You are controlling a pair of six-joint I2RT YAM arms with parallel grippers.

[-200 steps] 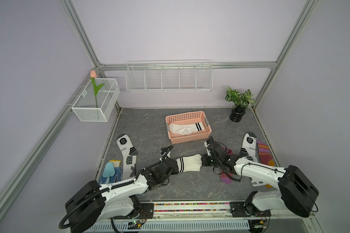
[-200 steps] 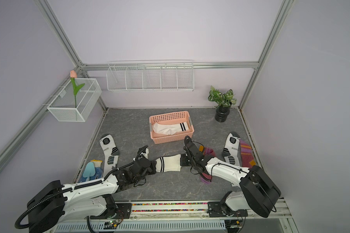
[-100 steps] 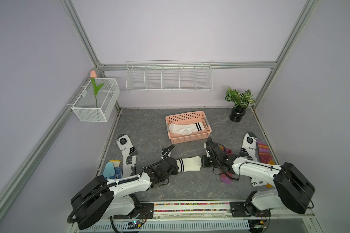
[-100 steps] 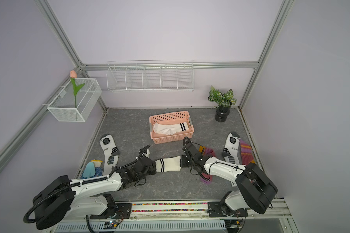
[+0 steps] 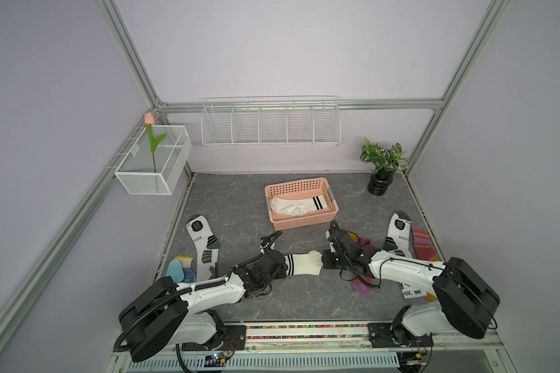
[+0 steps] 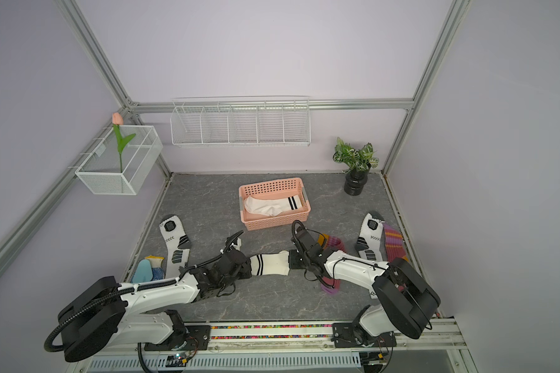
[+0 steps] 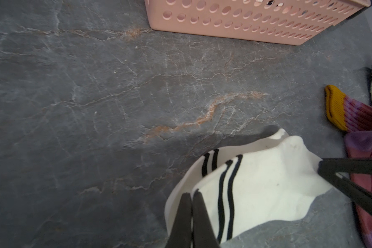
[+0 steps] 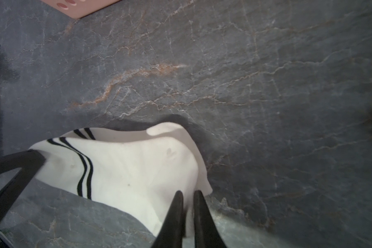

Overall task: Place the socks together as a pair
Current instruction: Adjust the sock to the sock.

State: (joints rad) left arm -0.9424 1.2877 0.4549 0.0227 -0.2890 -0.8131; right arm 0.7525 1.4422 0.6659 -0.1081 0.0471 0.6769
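Two white socks with black cuff stripes (image 5: pixel 303 263) (image 6: pixel 272 263) lie one on the other, stretched between my grippers just above the grey floor. My left gripper (image 5: pixel 283 266) (image 7: pixel 191 194) is shut on the cuff end (image 7: pixel 204 201). My right gripper (image 5: pixel 324 260) (image 8: pixel 188 192) pinches the toe end (image 8: pixel 159 171), with fabric in the narrow gap between its fingers. Another white striped sock (image 5: pixel 299 205) lies in the pink basket (image 5: pixel 301 222). Sports socks lie at the left (image 5: pixel 204 245) and right (image 5: pixel 398 232). Maroon striped socks (image 5: pixel 421 243) (image 5: pixel 362 284) lie at the right.
A blue glove with a yellow cuff (image 5: pixel 186 274) and a light blue trowel (image 5: pixel 174 269) lie at the front left. A potted plant (image 5: pixel 380 181) stands at the back right. Wire baskets hang on the back and left walls.
The held socks and both grippers stay almost where they were. The left arm's elbow has shifted slightly.
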